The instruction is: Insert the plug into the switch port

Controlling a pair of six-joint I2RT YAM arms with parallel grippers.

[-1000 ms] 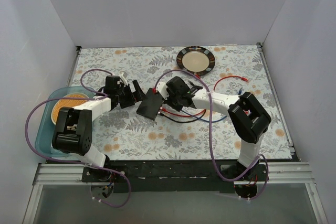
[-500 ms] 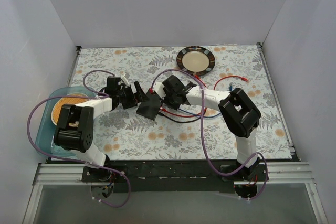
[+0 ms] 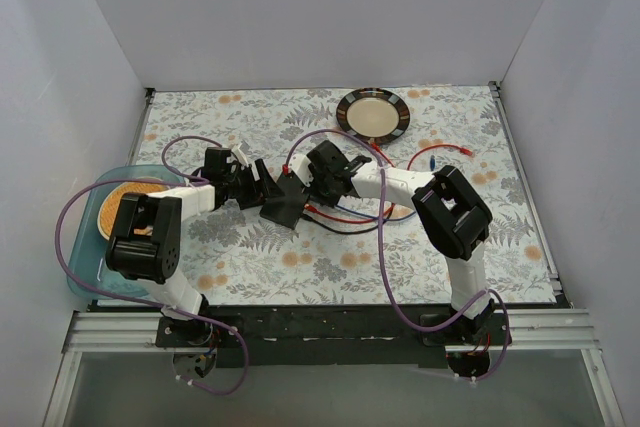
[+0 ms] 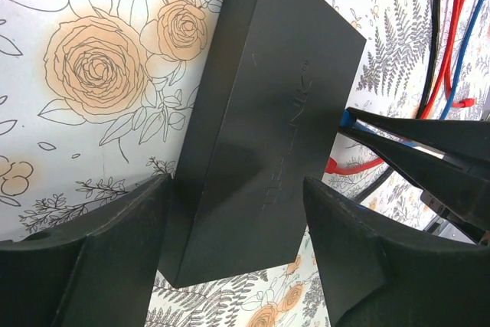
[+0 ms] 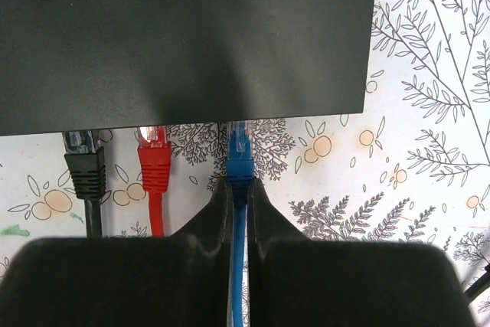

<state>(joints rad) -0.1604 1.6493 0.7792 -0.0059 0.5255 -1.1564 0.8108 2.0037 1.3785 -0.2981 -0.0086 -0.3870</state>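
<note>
at switch edge, blue plug

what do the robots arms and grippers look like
The left arm and right arm have white links and bulky black joint housings, each trailing a purple cable. The left gripper and right gripper are matte black with tapered fingers.

1 dark-rimmed plate, 1 teal tray, floral tablecloth
</note>
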